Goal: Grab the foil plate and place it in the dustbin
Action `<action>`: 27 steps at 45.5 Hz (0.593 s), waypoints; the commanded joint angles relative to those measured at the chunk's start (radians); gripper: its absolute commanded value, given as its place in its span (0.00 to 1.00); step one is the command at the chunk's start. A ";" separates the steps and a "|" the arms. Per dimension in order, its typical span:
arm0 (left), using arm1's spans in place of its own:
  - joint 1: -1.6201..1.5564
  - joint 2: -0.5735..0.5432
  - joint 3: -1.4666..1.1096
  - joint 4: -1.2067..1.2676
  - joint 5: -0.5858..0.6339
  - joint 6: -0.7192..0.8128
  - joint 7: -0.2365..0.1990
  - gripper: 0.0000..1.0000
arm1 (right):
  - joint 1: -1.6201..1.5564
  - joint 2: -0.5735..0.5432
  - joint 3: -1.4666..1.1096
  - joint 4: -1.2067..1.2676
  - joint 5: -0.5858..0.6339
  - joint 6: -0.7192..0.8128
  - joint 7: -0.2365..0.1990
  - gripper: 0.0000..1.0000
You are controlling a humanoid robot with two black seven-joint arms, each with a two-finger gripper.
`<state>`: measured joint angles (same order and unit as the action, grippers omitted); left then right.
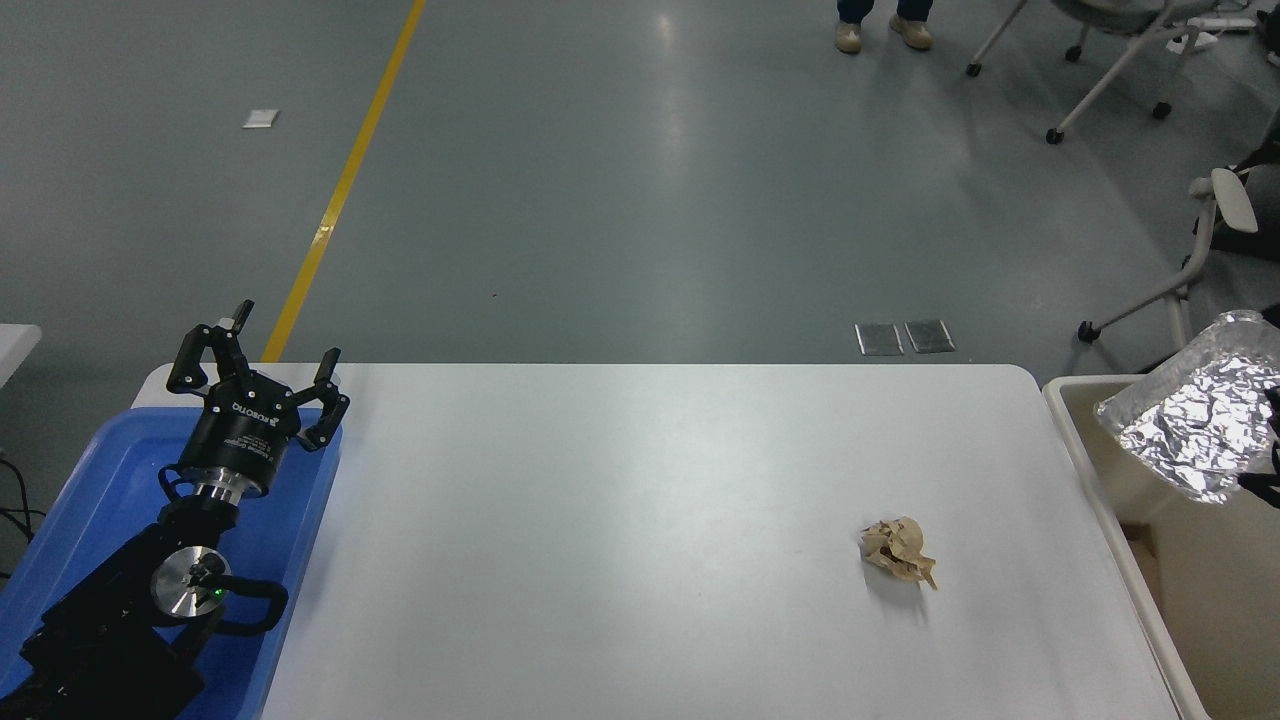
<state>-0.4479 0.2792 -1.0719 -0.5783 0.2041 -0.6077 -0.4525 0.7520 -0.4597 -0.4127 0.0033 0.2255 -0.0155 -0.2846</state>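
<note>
The foil plate (1190, 430) was a shiny silver sheet of crinkled aluminium with a raised, bent rim and rounded corners; it hung in the air, tilted steeply so that its wrinkled face showed toward the camera, at the far right edge of the view, partly cut off there. It was above the open mouth of the dustbin (1078, 440), near the bin's far wall; the dustbin was a large cream plastic bin with a thick rounded rim and deep plain walls, standing just beside the table's right end.
</note>
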 commanded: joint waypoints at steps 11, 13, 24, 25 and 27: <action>0.000 0.000 0.000 0.000 0.000 -0.001 0.000 0.98 | -0.092 -0.016 0.035 0.003 0.015 -0.011 0.001 0.00; 0.000 0.000 0.000 0.000 0.000 0.000 0.000 0.98 | -0.092 -0.016 0.037 0.003 0.015 -0.011 0.001 0.00; 0.000 0.000 0.001 0.000 0.000 0.000 0.000 0.98 | -0.092 -0.016 0.037 0.006 0.015 -0.012 0.001 0.22; 0.000 0.000 0.000 0.000 0.000 0.000 0.000 0.98 | -0.092 -0.016 0.037 0.007 0.015 -0.012 0.001 0.26; 0.000 0.000 0.001 0.000 0.000 0.000 0.000 0.98 | -0.094 -0.016 0.035 0.014 0.015 -0.017 0.001 0.34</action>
<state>-0.4479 0.2792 -1.0720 -0.5783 0.2041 -0.6077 -0.4528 0.6655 -0.4746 -0.3785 0.0071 0.2400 -0.0255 -0.2838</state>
